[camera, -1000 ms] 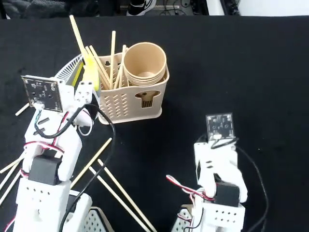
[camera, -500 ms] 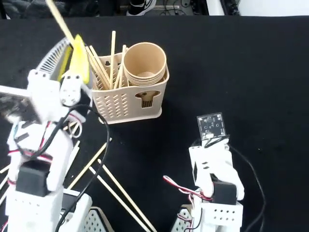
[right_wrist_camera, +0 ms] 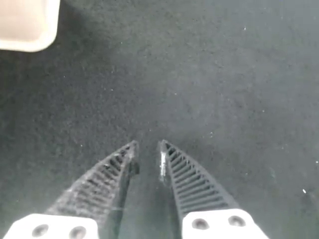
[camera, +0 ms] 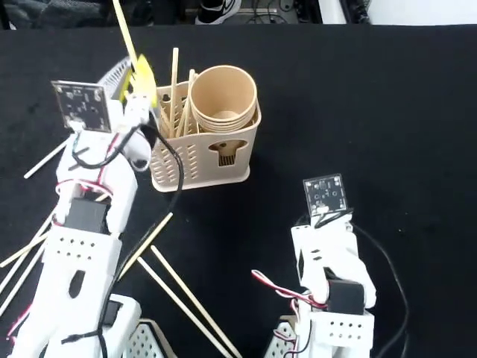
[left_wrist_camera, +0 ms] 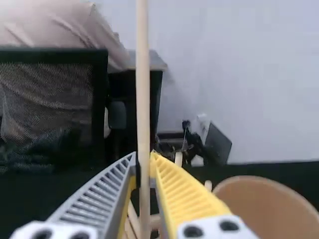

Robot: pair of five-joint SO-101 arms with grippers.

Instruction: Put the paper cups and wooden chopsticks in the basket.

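Above the perforated beige plastic basket (camera: 201, 160), left edge: left end effector (left_wrist_camera: 142, 164) clamped on one pale wooden chopstick (left_wrist_camera: 142, 74), swung across from beside it; release seemingly next. Right end effector (right_wrist_camera: 148, 149): narrow, empty. Loose chopsticks (camera: 179, 291) lie on the black counter (camera: 387, 112).

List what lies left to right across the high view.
Yellow-and-grey left tool gripping a thin wooden chopstick → upright wooden chopsticks in the beige slotted plastic basket → stacked tan paper cups → white right arm.

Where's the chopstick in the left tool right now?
In the high view, the chopstick stands clamped in the left tool at the basket's left end, beside the paper cups.
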